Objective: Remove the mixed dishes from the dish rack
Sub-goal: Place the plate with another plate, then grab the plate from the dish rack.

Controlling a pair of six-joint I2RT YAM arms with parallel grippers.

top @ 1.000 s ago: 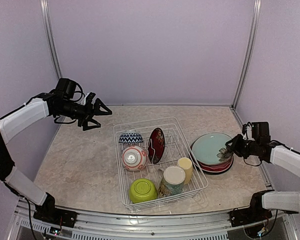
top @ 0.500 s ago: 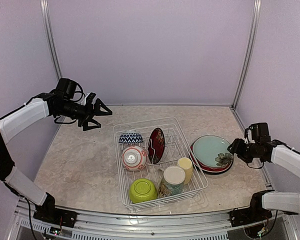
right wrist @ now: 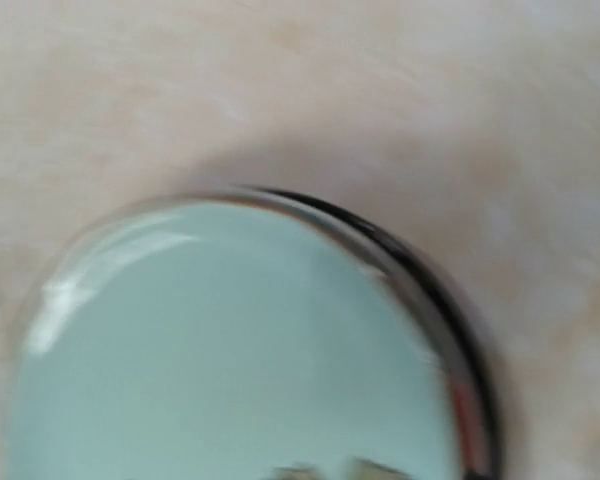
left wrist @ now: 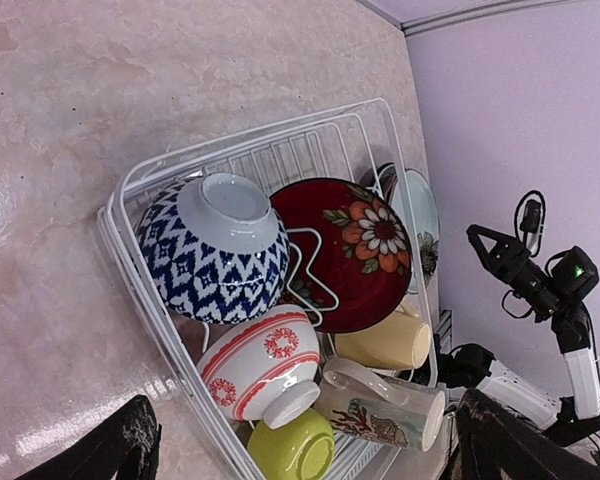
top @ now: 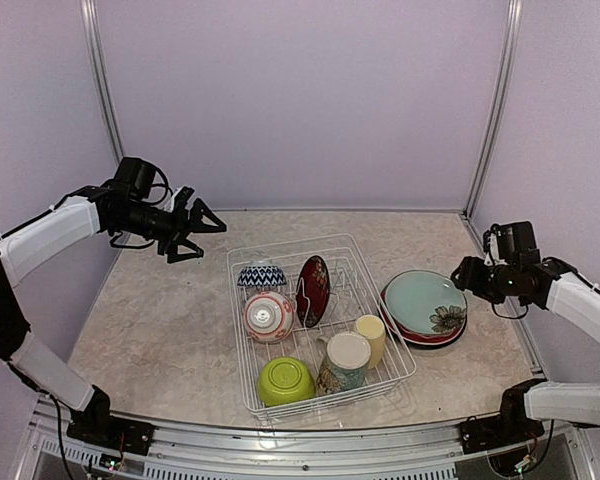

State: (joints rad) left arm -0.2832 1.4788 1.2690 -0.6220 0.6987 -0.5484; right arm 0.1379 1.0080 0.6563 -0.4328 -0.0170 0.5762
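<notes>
The white wire dish rack (top: 238,330) holds a blue zigzag bowl (top: 262,276), a red-white bowl (top: 268,316), an upright red floral plate (top: 313,290), a lime bowl (top: 286,381), a yellow cup (top: 371,338) and a cream-teal mug (top: 345,362). My left gripper (top: 212,241) hovers open and empty above the table, left of the rack's far corner; its fingers (left wrist: 130,445) frame the rack (left wrist: 145,300). A teal plate (top: 423,300) tops a plate stack right of the rack. My right gripper (top: 462,280) is open just off that stack's right rim, holding nothing. The right wrist view shows the plate (right wrist: 230,350), blurred.
Purple walls close the table at the back and sides, with metal posts (top: 490,110) in the far corners. The right arm's forearm (top: 585,305) runs along the right wall. Bare marble tabletop (top: 150,320) lies left of the rack.
My right gripper let go of the teal plate's rim, opened, and drew back up and away from the stack. The plate now rests flat. The left arm barely moved.
</notes>
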